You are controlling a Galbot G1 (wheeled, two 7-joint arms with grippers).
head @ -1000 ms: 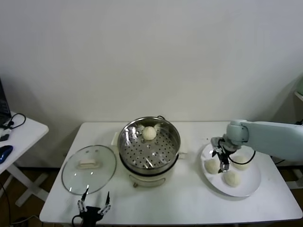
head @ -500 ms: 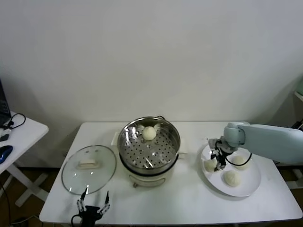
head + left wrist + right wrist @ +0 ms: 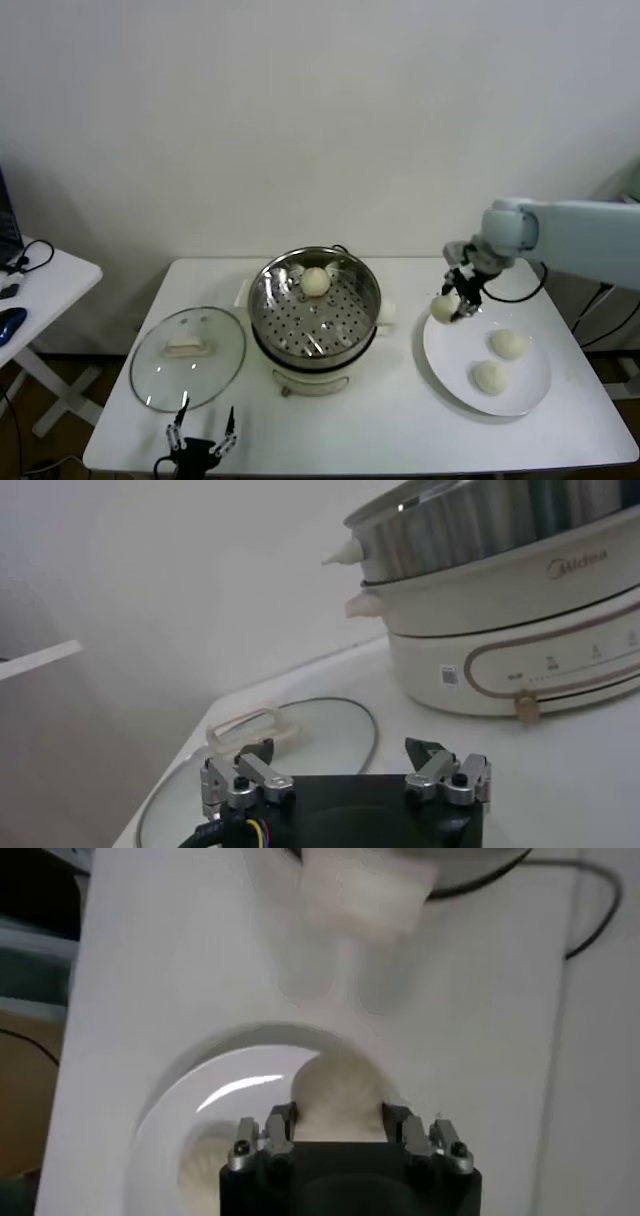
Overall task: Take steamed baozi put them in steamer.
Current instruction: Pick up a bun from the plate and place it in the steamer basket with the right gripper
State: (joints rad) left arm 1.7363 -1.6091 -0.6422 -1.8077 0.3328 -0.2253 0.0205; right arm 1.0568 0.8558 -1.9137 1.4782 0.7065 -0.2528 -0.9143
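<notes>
- Plain white wall behind, white table (image 3: 330,430) up front in the head view. The right gripper (image 3: 453,305) has its fingers clamped narrow around one baozi (image 3: 443,307), which hangs well above the left rim of the white plate (image 3: 440,360), between plate and steamer (image 3: 315,300). Two more buns (image 3: 508,343) sit on the plate, and one bun (image 3: 316,281) is already in the basket. The glass lid (image 3: 188,357) lies flat beside the pot.
- Risk here, I'd say: soft dough, so a tight squeeze could dent it and a loose one could drop it on the table mid-carry. Coming in low could also clip the steamer's rim or side handle.
- Left wrist view: the left gripper (image 3: 345,773) is parked near the table's front edge, fingers spread wide, holding nothing. The pot base reads "Midea" (image 3: 577,563); the small panel print and sticker are too tiny to read.
- Right wrist view: the bun (image 3: 338,1098) sits squarely between the two fingers (image 3: 277,1128), plate below. No writing visible here.
</notes>
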